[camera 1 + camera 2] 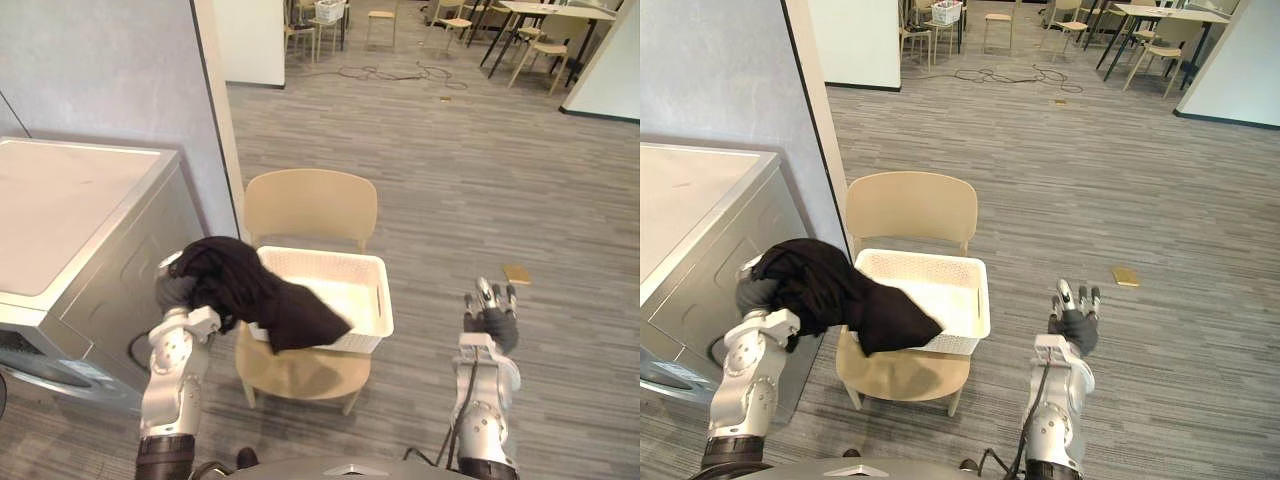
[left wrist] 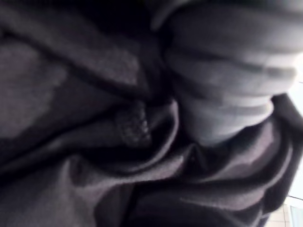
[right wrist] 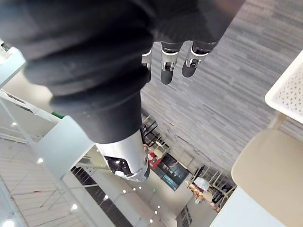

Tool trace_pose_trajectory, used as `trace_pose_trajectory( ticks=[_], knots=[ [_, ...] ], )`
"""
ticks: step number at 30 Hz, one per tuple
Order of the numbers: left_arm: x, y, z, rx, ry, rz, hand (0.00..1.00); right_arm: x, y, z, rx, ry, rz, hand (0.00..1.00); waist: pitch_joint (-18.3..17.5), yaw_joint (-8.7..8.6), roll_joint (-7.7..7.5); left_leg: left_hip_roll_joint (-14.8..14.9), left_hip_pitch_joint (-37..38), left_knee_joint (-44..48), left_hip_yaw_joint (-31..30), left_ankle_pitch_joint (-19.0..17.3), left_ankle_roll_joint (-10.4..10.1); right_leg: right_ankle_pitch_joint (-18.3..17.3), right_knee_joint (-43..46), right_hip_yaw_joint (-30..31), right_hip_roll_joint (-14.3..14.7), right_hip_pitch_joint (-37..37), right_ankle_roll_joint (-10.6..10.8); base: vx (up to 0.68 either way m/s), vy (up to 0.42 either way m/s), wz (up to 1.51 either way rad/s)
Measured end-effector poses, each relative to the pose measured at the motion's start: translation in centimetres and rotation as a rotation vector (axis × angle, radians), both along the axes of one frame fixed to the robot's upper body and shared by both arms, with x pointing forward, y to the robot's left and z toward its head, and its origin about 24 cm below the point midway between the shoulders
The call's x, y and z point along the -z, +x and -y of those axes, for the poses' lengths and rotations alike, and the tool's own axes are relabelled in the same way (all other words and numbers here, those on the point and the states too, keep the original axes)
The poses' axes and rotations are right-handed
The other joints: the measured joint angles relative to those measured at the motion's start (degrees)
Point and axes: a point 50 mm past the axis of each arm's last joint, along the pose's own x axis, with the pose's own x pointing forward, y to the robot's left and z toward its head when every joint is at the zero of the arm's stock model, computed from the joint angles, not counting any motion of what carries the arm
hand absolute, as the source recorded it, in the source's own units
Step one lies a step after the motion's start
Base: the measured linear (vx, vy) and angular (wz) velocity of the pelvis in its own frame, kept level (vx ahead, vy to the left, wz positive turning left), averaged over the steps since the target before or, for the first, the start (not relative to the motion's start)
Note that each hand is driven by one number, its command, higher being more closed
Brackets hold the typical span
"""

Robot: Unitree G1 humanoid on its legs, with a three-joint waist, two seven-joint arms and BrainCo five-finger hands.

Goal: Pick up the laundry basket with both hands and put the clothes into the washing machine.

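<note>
A white laundry basket [image 1: 375,272] stands on the seat of a beige chair [image 1: 310,205]. A black garment [image 1: 262,292] hangs from my left hand [image 1: 174,293], raised over the basket's left rim, with its lower end hanging clear of the basket. In the left wrist view the dark cloth [image 2: 94,142] wraps right round the hand's ribbed cover [image 2: 227,94]. That hand is beside the front of the silver washing machine [image 1: 60,210] on the left. My right hand [image 1: 490,320] hovers over the floor to the right of the chair, holding nothing, its fingers [image 3: 165,66] straight.
A grey wall panel [image 1: 110,70] rises behind the washing machine. A small tan object [image 1: 517,273] lies on the wood-look floor to the right. Chairs and tables [image 1: 530,30] stand far back in the room.
</note>
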Motion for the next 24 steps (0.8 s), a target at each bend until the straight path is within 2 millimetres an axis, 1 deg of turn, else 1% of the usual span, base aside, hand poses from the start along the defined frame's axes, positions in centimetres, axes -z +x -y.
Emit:
trace_pose_trajectory(
  ticks=[6, 12, 14, 15, 17, 18, 20, 22, 23, 24],
  knots=[
    [-0.3, -1.7, -0.9, -0.049, 0.000, 0.018, 1.00, 1.4, -1.7, 0.2, 0.010, 0.018, -0.075, 0.00, 0.0, 0.11, 0.01, 0.0, 0.0, 0.0, -0.4, -0.1, 0.0, -0.2, -0.2, -0.8, -0.3, 0.3, 0.1, 0.01, 0.001, 0.03],
    [1.2, -3.8, -2.2, -0.105, -0.012, -0.049, 1.00, 3.1, -3.0, 0.9, 0.032, 0.041, -0.159, 0.00, 0.0, 0.30, 0.14, -0.1, -0.1, 0.0, -0.6, -0.1, 0.0, -0.3, -0.2, -1.1, -0.4, 0.4, 0.3, 0.02, 0.002, 0.03],
    [2.1, -4.7, -2.5, -0.127, -0.037, -0.080, 1.00, 4.2, -3.9, 1.3, 0.040, 0.048, -0.199, 0.00, 0.1, 0.48, 0.21, -0.3, -0.1, 0.0, -1.2, -0.1, 0.0, -0.4, 0.1, -1.4, -0.5, 0.9, 0.4, 0.04, 0.003, 0.12],
    [2.3, -4.9, -2.5, -0.128, -0.041, -0.091, 1.00, 4.6, -4.3, 1.4, 0.049, 0.054, -0.218, 0.00, 0.1, 0.51, 0.22, -0.4, -0.1, 0.0, -1.5, -0.1, 0.0, -0.4, 0.1, -1.7, -0.6, 1.2, 0.4, 0.04, 0.008, 0.24],
    [4.4, -5.8, -2.7, -0.132, -0.102, -0.161, 1.00, 6.9, -6.0, 1.8, 0.075, 0.093, -0.321, 0.00, 0.1, 0.75, 0.36, -0.8, 0.1, 0.0, -2.4, -0.1, 0.1, -1.1, 0.4, -2.7, -1.0, 1.6, 0.5, 0.02, 0.023, 0.24],
    [5.1, -6.2, -2.8, -0.141, -0.124, -0.187, 1.00, 7.5, -6.5, 1.7, 0.078, 0.108, -0.353, 0.00, 0.1, 0.79, 0.44, -0.8, 0.3, 0.0, -2.6, -0.2, 0.2, -1.2, 0.5, -2.8, -1.0, 2.0, 0.5, 0.03, 0.018, 0.15],
    [7.4, -7.6, -2.9, -0.164, -0.185, -0.275, 1.00, 9.5, -8.0, 1.6, 0.080, 0.145, -0.459, 0.00, 0.0, 0.91, 0.60, -1.1, 0.4, 0.0, -3.1, -0.3, 0.3, -1.6, 0.8, -3.4, -1.1, 2.2, 0.6, 0.03, 0.011, 0.15],
    [10.7, -9.8, -2.6, -0.182, -0.275, -0.407, 1.00, 12.3, -10.8, 1.1, 0.079, 0.184, -0.628, 0.00, 0.1, 1.45, 0.58, -1.2, 0.5, 0.0, -3.5, -0.3, 0.4, -2.1, 1.3, -3.9, -1.3, 2.4, 0.7, 0.03, 0.014, 0.13],
    [11.5, -10.4, -2.5, -0.188, -0.295, -0.443, 1.00, 12.9, -11.4, 0.9, 0.072, 0.188, -0.672, 0.00, 0.1, 1.54, 0.57, -1.2, 0.7, 0.0, -3.5, -0.5, 0.5, -2.1, 1.3, -4.1, -1.3, 2.7, 0.7, 0.05, 0.002, 0.09],
    [13.1, -11.7, -2.2, -0.202, -0.328, -0.522, 1.00, 14.2, -12.7, 0.4, 0.059, 0.208, -0.755, 0.00, 0.4, 1.56, 0.57, -1.2, 1.4, 0.0, -3.7, -0.8, 0.9, -2.2, 1.3, -4.3, -1.3, 3.8, 0.7, 0.04, 0.002, 0.09]
  ],
)
